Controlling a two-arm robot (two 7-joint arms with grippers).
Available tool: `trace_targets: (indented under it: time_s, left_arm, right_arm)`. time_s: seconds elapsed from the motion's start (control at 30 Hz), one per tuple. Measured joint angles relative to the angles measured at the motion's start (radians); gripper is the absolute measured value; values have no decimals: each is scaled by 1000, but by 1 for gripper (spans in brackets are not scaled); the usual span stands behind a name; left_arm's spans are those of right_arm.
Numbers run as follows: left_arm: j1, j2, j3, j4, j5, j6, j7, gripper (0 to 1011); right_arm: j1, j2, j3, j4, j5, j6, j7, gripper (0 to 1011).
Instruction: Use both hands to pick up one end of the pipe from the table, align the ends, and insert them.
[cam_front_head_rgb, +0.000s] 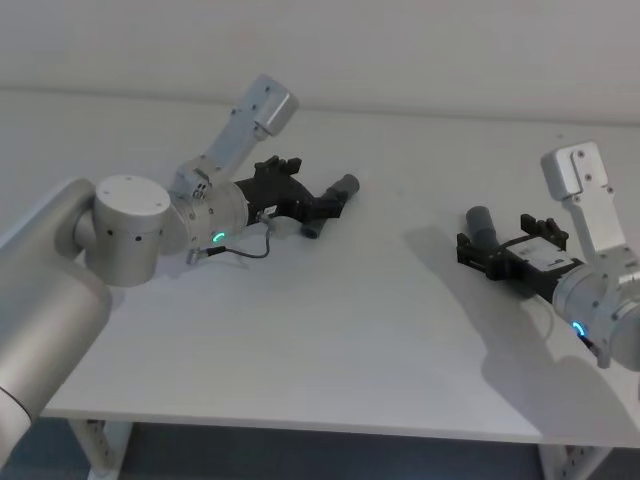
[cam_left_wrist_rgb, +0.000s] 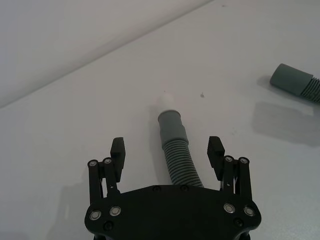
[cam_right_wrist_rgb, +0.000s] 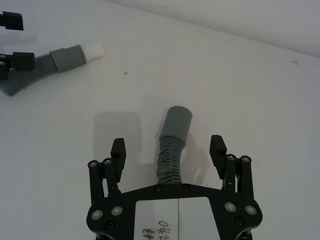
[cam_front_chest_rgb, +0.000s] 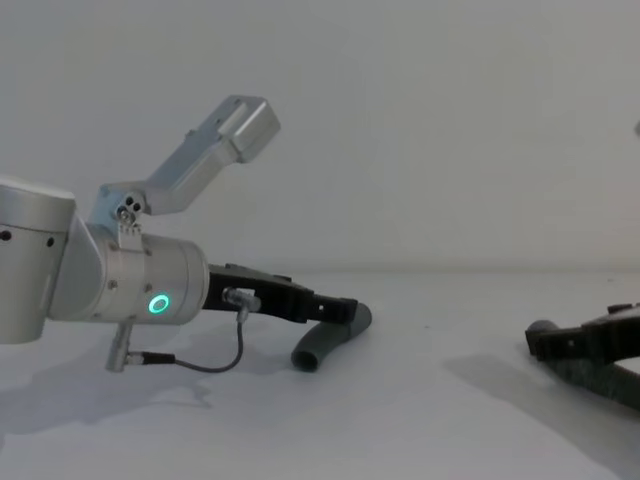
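The pipe lies on the white table in two pieces. The short curved piece lies at the left, its cuff ending in a whitish tip. My left gripper is open, one finger on each side of the ribbed part just behind that cuff. At the right, my right gripper is open and straddles the other piece behind its wider grey cuff. In the chest view the left gripper is low over the curved piece.
A thin black cable loops from the left wrist to the gripper. The table's front edge is near me and a white wall rises behind. Bare table separates the two pieces.
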Motion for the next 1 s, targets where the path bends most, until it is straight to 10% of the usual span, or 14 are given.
trace_targets:
  time_s: [1.0]
  left_arm:
    - [-59,-32,27,108,43,6,-61,1001]
  right_arm:
    - [22,-32,16,35,-13,62,2,1001]
